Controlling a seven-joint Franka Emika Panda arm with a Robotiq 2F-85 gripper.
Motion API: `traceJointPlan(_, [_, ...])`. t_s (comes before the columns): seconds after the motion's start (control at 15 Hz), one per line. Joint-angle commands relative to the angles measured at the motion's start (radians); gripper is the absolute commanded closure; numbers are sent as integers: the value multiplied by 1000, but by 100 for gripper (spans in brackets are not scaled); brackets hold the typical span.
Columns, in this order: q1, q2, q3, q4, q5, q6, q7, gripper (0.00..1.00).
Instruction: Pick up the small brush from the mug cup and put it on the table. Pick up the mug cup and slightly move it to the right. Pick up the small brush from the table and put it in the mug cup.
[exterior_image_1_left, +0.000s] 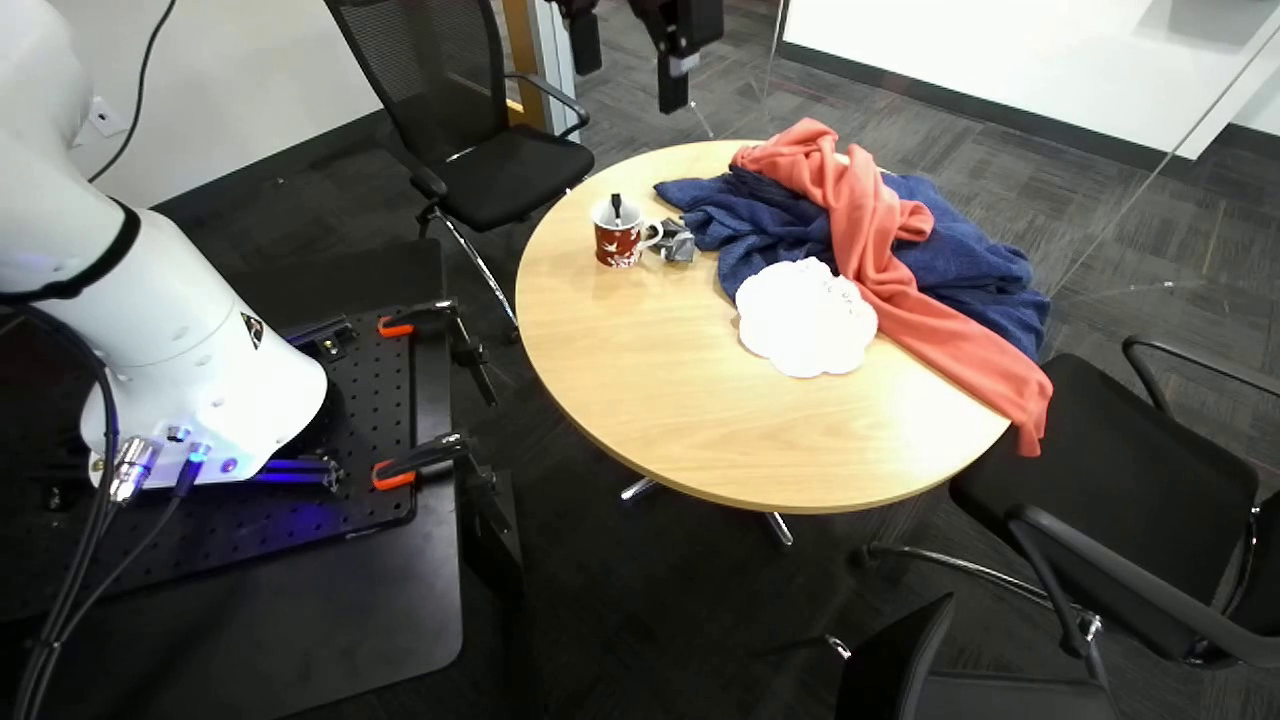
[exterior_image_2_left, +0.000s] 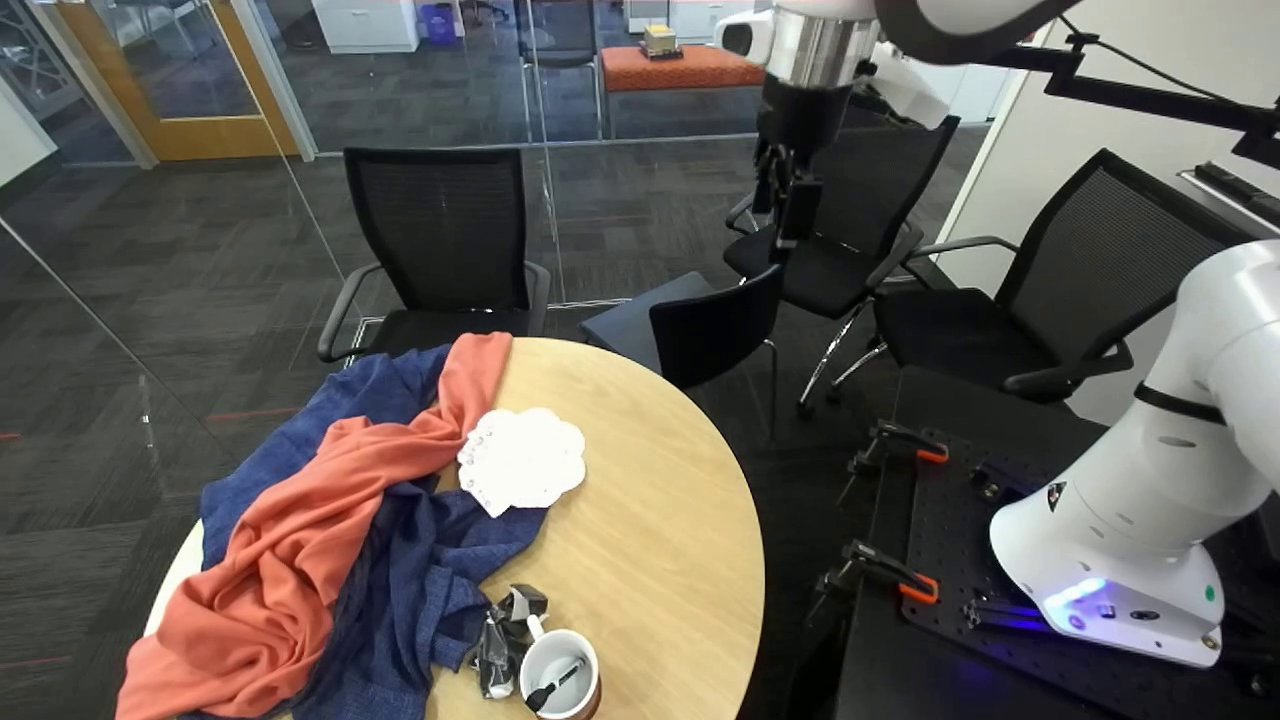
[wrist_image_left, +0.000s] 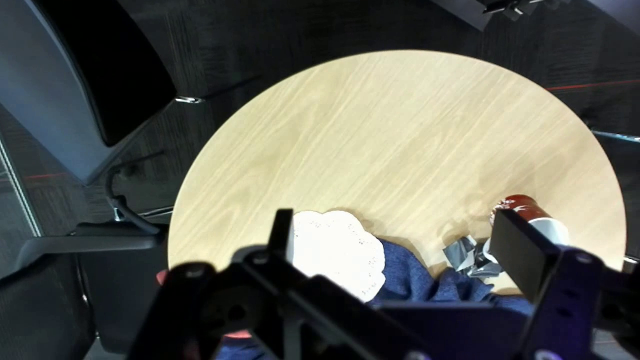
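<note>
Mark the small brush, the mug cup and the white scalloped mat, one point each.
Small brush (exterior_image_1_left: 616, 207): in an exterior view, its dark upper end.
Mug cup (exterior_image_1_left: 617, 243): in an exterior view, its red outer wall.
White scalloped mat (wrist_image_left: 337, 252): wrist view, near its middle.

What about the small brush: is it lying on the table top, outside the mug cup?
No, in both exterior views the small brush sits inside the mug cup, its dark end at the rim.

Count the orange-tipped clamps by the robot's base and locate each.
2, both on the black stand, at its edge facing the table: one clamp nearer the mug cup, the other clamp farther. Others may be hidden.
</note>
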Motion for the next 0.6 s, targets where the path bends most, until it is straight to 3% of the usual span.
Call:
traceJointPlan(0.0, [32,25,25,-57,50,96,-56,0])
traceJointPlan(0.33, [68,50,65,-103,92,136,-87,0])
traceJointPlan(0.53, [52,55,82,-95,70,113,-54,0])
